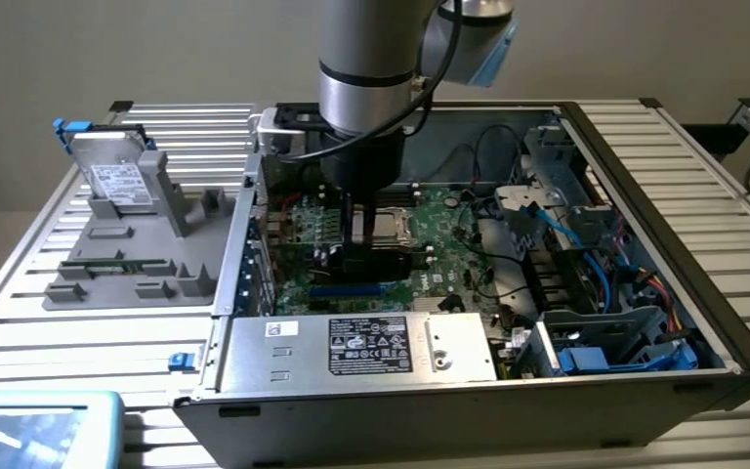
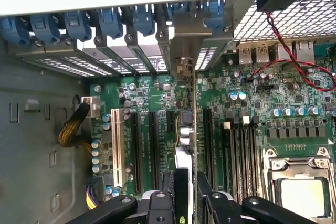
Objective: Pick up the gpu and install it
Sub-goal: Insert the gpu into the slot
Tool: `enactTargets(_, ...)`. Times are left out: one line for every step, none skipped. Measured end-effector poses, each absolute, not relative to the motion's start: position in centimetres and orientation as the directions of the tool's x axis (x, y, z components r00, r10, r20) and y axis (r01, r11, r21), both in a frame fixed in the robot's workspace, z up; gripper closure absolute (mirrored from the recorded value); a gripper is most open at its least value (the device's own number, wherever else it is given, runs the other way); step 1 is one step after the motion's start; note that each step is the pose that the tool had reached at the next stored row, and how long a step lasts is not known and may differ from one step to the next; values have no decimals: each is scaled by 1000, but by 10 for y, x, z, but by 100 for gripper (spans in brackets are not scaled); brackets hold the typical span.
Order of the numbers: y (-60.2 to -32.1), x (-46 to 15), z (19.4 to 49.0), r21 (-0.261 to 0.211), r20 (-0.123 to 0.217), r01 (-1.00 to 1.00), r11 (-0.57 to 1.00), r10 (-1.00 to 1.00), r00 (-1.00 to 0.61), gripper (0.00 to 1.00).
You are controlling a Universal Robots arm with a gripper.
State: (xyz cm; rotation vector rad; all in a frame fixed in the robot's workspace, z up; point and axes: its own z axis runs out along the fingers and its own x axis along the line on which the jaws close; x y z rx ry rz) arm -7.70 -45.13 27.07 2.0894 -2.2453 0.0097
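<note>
My gripper (image 2: 186, 195) is shut on the gpu (image 2: 185, 135), a thin card seen edge-on. The card stands on edge over the green motherboard (image 2: 252, 93), between two long black expansion slots (image 2: 153, 150). Its silvery end bracket (image 2: 185, 51) reaches the row of rear slot openings under the blue latches (image 2: 107, 22). Whether the card's edge sits in a slot I cannot tell. In the exterior view the arm reaches straight down into the open computer case (image 1: 636, 195), with the gripper (image 1: 364, 256) low over the motherboard (image 1: 440, 230) and the gpu showing as a dark card at its fingers.
A white slot (image 2: 118, 148) and yellow cables (image 2: 71, 129) lie beside the card, the CPU socket (image 2: 299, 192) on its other side. A grey fixture (image 1: 128, 244) at the exterior view's left holds a hard drive (image 1: 117, 181). The power supply (image 1: 362, 347) fills the case's near side.
</note>
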Motion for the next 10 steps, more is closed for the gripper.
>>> enactTargets(-452,-77,270,46,59,-996,73,-996,-70,72)
enactTargets(-452,-77,270,46,58,-996,73,-996,-70,72)
enactTargets(-452,-78,270,46,57,-996,73,-996,-70,72)
enactTargets(-452,-78,270,46,57,-996,73,-996,-70,72)
enactTargets(-452,-78,269,46,57,-996,73,-996,-70,72)
enactTargets(-452,-78,269,46,56,-996,73,-996,-70,72)
enactTargets(-452,-78,269,46,56,-996,73,-996,-70,72)
enactTargets(-452,-78,268,46,55,-996,73,-996,-71,72)
enactTargets(-452,-78,268,47,54,-996,73,-996,-71,72)
enactTargets(-452,-78,267,47,52,-996,74,-996,-71,72)
